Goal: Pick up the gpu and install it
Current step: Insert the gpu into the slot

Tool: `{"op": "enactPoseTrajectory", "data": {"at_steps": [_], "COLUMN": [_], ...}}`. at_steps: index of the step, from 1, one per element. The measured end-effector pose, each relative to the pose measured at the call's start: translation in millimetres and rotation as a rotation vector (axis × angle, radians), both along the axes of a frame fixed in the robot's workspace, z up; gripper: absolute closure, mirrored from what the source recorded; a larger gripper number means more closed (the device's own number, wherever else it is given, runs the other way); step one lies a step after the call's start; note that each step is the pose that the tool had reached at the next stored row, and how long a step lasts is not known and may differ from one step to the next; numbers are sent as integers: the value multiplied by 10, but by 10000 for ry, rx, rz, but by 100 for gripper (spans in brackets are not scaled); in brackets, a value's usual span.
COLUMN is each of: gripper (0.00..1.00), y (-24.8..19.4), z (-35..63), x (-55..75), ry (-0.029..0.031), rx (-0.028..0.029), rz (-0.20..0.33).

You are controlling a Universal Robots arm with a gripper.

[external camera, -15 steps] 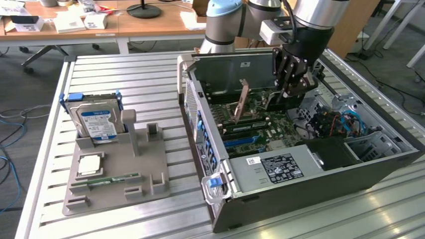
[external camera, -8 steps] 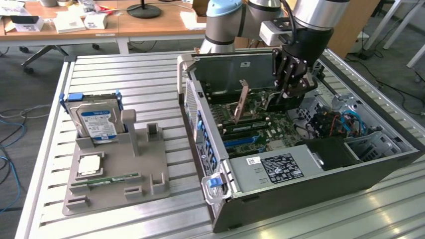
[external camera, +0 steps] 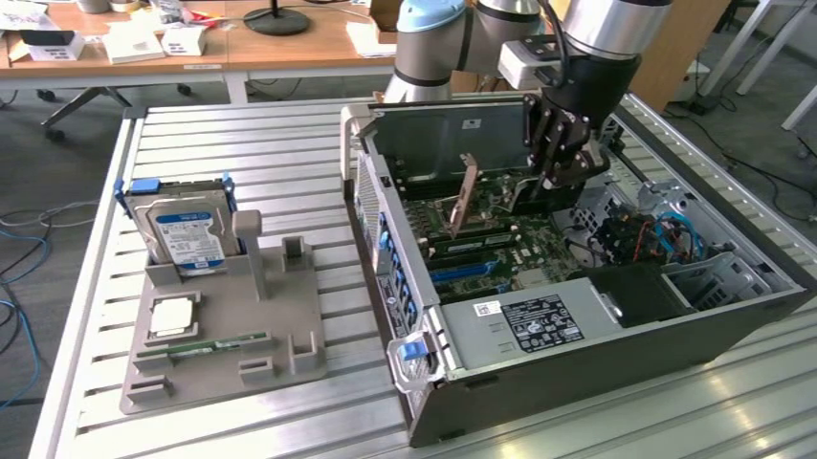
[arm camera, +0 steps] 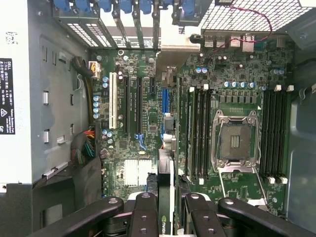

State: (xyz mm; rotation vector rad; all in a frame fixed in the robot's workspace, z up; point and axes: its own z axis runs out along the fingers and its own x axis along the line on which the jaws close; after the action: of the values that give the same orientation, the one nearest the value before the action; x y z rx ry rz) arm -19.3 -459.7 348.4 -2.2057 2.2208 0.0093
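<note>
**Gpu in the gripper, on edge over the open case**

Closest to me, on the slotted counter [external camera: 230, 143], a grey holder [external camera: 287, 316] stands just beside the computer case [external camera: 613, 359], on the exterior view's left of it. The hard drive [external camera: 189, 234] is upright in the holder and a memory stick [external camera: 205, 346] lies flat along its near side.

The case lies on its side with the lid off. At its near end is the power supply [external camera: 523, 320] with a white label. Past that, the motherboard [arm camera: 143, 128] lies bare across the floor of the case.

Over the middle of that board is the gpu [external camera: 468, 196]. It stands on edge, its flat faces upright. The gripper [external camera: 568, 158] is closed narrowly on one end of it, and the card sits between the fingers [arm camera: 145, 207].

From the wrist view, the gpu [arm camera: 166, 168] runs straight out from the gripper [arm camera: 170, 207]. Its long axis points at the case wall that carries the blue latches [arm camera: 84, 5].

Its thin edge lies roughly in line with a blue slot [arm camera: 165, 101], which is next to the memory slots and the empty processor socket [arm camera: 234, 140]. To my eye the card is above the board rather than pushed home, but I cannot tell for sure whether its lower edge touches the slot.

Farthest back, the arm [external camera: 613, 29] comes down into the case from behind its far wall.
</note>
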Motion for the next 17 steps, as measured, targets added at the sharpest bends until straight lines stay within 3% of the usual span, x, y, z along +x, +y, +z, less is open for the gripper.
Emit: {"op": "enactPoseTrajectory", "data": {"at_steps": [17], "gripper": [74], "y": [0], "z": [-47], "x": [-20], "ry": [0], "rx": [-1], "rz": [1]}}
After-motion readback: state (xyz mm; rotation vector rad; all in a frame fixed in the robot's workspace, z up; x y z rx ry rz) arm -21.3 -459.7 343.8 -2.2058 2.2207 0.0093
